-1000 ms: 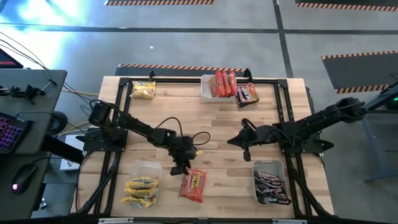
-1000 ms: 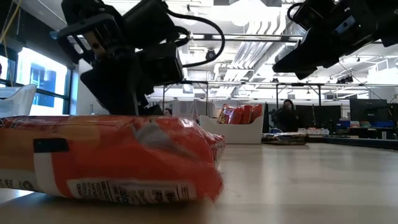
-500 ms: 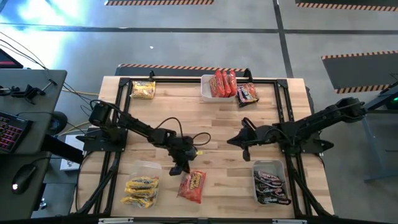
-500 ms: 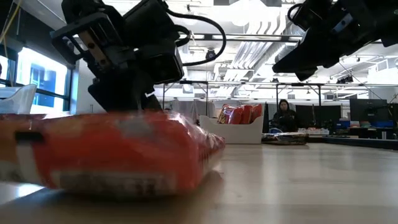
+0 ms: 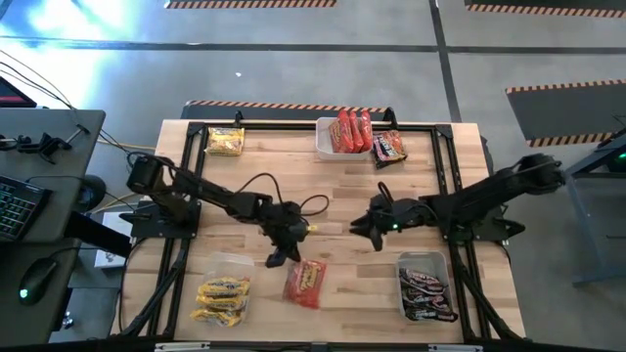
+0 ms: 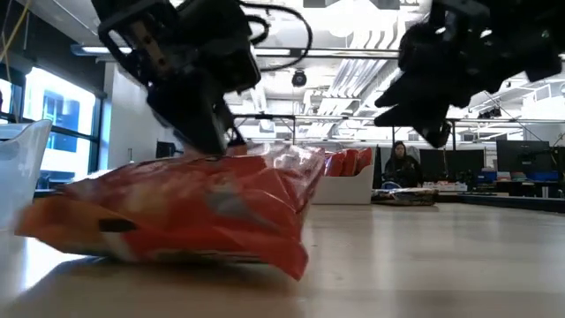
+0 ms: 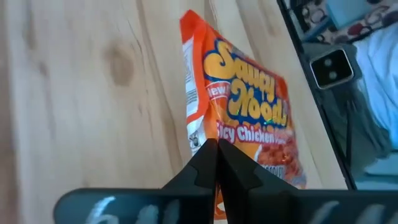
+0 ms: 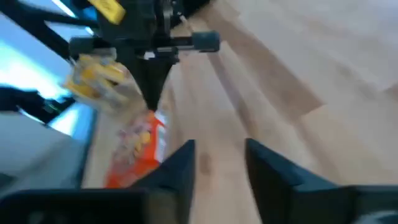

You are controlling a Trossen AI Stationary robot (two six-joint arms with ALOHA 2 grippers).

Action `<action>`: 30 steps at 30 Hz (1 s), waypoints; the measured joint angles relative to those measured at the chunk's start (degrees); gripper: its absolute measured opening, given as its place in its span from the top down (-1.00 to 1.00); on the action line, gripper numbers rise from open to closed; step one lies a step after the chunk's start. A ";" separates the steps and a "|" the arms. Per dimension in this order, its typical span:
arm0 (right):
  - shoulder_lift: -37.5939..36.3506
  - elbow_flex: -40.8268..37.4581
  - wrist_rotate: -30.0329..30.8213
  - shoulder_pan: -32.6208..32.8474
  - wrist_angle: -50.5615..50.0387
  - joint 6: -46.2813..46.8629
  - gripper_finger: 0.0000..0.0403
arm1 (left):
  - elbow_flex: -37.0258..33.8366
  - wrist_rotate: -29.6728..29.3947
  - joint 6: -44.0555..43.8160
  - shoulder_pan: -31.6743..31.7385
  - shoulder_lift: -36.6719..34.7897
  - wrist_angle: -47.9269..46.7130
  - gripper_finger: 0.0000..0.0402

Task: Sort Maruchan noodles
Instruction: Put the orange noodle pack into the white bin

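A red-orange Maruchan noodle packet [image 5: 304, 282] lies near the table's front, between two clear tubs. My left gripper [image 5: 285, 257] is shut on its far edge; the low view shows that gripper [image 6: 225, 146] above the tilted packet [image 6: 194, 212]. My right gripper [image 5: 364, 227] hovers open over the table's middle, right of the packet, holding nothing. In its wrist view the right gripper [image 8: 217, 163] looks toward the left gripper and the packet [image 8: 134, 155]. More packets fill the tubs. My left gripper pinches the packet's far edge [image 7: 198, 138], near its left corner, between its two shut fingers. The fingers come from above, slanting in from the far left. The packet [image 7: 249, 118] hangs tilted, far end raised; whether its near end touches the table I cannot tell.
A near-left tub [image 5: 223, 296] holds yellow packets and a near-right tub [image 5: 426, 289] dark ones. A far tub [image 5: 344, 134] holds red ones, with a dark packet [image 5: 388, 147] beside it. One yellow packet [image 5: 225, 142] lies at the far left. A person [image 6: 404, 164] sits beyond the table.
My left gripper has taken hold of the red-orange packet's far edge and risen a little toward the far edge. The packet's far end has tipped up and the packet has shifted slightly. My right gripper has moved toward the table's left, nearer the packet.
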 joint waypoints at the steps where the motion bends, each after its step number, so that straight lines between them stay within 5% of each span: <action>1: 2.07 0.00 -0.94 0.01 2.97 2.24 0.30 | 0.00 -0.79 0.07 0.23 -0.92 -0.62 1.00; 5: 10.38 0.00 -1.68 0.38 13.79 8.44 -0.14 | 0.02 -3.82 0.34 0.64 -4.10 -2.25 1.00; 9: 18.61 0.32 -2.59 1.35 24.63 10.24 -0.37 | 0.05 -6.78 0.95 0.66 -6.64 -4.24 1.00; 21: 42.14 13.22 -4.28 5.61 35.87 4.39 -0.41 | 0.02 -11.91 0.99 0.66 -8.80 -7.11 1.00; 30: 49.48 17.50 -8.35 3.34 46.20 3.85 -0.41 | 0.02 -14.69 0.97 0.55 -8.84 -7.76 1.00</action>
